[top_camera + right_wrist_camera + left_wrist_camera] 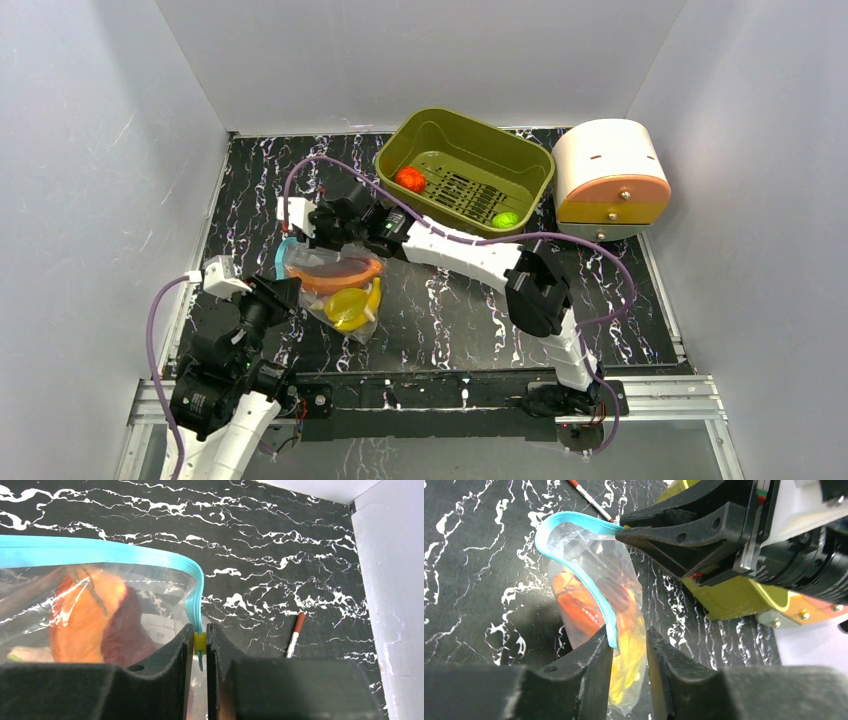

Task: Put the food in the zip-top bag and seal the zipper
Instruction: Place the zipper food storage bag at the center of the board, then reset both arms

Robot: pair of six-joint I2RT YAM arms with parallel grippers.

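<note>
The clear zip-top bag [335,285] lies left of centre on the black mat, with an orange carrot [335,272] and a yellow banana [352,305] inside it. Its teal zipper [574,519] curves between my two grippers. My right gripper [200,630] is shut on the zipper's small yellow slider at the far end of the strip. At the near end my left gripper [628,632] stands open. The strip's end rests against its left finger, and the bag's corner hangs in the gap. A red-orange tomato [409,180] and a green fruit [505,219] lie in the olive tub [470,125].
The olive tub stands at the back centre. A white and orange drawer box [610,180] sits to its right. A thin red-tipped stick [295,635] lies on the mat beyond the bag. White walls close in on three sides.
</note>
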